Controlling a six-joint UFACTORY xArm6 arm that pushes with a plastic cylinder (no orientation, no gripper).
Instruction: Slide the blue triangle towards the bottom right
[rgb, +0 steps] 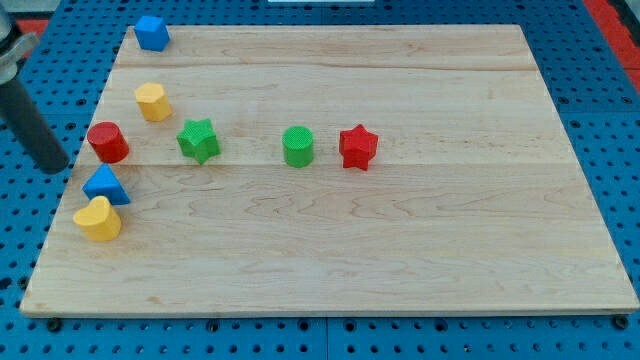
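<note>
1. My tip (52, 166) sat at the view's left, just off the wooden board (400, 250); a bare rod, so no jaws to open or close.
2. The blue triangle (105, 186) lay just right of and below my tip, apart from it; the red cylinder (107, 142) stood above it, the yellow heart (97, 219) touching below.
3. Farther right: yellow block (153, 101), green star (198, 139), green cylinder (297, 146), red star (357, 147); a blue cube (151, 32) up top.

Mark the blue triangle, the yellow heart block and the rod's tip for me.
blue triangle (105, 186), camera view, on its top face.
yellow heart block (97, 219), camera view, on its top face.
my tip (52, 166), camera view, on the rod's lower end, left of the red cylinder (107, 141).
</note>
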